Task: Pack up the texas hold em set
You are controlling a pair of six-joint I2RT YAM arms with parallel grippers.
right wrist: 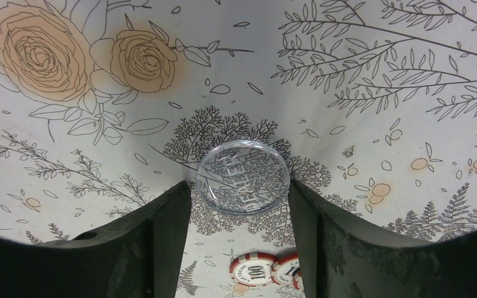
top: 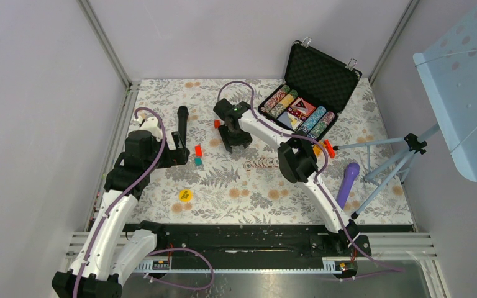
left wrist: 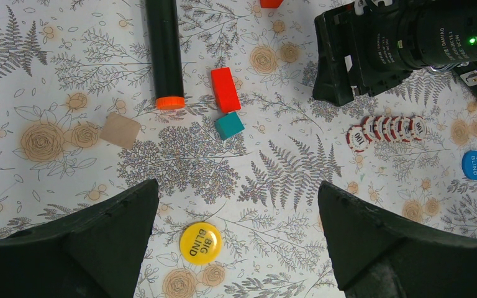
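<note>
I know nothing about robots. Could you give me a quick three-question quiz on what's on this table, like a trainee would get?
1. True or false: the black case has its lid shut.
2. What is printed on the yellow button? A) Big Blind B) Small Blind C) Dealer
3. Fill in: the clear dealer button lies between the fingers of the ___ gripper.

Key: 1 false, the lid stands open; 2 A; 3 the right gripper.
</note>
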